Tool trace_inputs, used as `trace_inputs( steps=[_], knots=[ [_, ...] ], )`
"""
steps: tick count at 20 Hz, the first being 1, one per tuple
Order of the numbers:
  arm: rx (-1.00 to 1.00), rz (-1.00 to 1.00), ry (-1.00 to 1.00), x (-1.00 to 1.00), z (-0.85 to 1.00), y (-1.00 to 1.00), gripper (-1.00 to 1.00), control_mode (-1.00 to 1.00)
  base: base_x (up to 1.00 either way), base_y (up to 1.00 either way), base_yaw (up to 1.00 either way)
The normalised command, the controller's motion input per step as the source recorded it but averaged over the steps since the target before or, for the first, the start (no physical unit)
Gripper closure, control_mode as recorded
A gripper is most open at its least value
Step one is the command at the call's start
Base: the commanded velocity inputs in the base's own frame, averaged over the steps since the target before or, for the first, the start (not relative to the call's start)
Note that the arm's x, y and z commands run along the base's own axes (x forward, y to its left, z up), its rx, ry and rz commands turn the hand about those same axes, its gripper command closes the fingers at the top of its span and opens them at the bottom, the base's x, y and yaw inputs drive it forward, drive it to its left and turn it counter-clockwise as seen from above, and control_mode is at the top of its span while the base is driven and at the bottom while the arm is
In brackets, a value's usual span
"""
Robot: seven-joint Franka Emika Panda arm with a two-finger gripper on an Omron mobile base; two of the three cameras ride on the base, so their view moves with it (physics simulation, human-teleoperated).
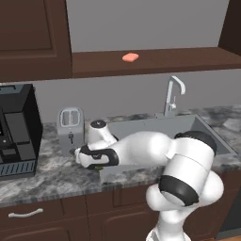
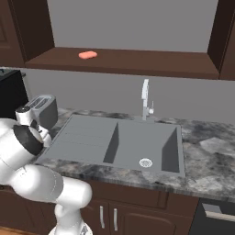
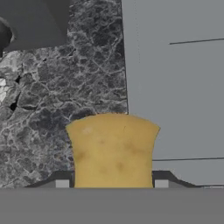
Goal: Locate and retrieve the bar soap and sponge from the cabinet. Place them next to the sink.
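You are looking at a dark marbled bench (image 1: 56, 176) with a toaster (image 1: 70, 126) at the back, a grey sink (image 2: 121, 142) set into it, and a brown cabinet (image 2: 124, 59) above whose open shelf runs across the wall. In the hand view the gripper (image 3: 112, 186) has its jaws closed on the sponge (image 3: 113, 151), the yellow block sitting squarely between them, over the bench right at the edge of the sink's flat ribbed panel. From the left base view the hand hangs low over the bench between the toaster and the sink. The bar soap (image 1: 130, 57) lies on the cabinet shelf, well apart from the arm, untouched. So you seem to be at the set-down of the sponge, with the soap trip not yet begun. Your next move looks like lowering until the sponge rests on the marbled bench rather than on the sink panel, then letting go and lifting clear. How near the sponge is to the surface cannot be told. After that, aim for the shelf.
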Motion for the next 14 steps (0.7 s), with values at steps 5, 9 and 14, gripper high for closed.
trace_inputs(
  steps=[5, 9, 14],
  knots=[
    [0.00, -0.03, 0.00, 0.18, -0.23, 0.25, 1.00, -1.00, 0.00, 0.00, 0.00],
    [0.00, -0.01, 0.00, 0.24, -0.34, 0.07, 1.00, -1.00, 0.00, 0.00, 0.00],
    [0.00, -0.02, 0.00, 0.22, -0.24, 0.15, 1.00, -1.00, 0.00, 0.00, 0.00]
  ],
)
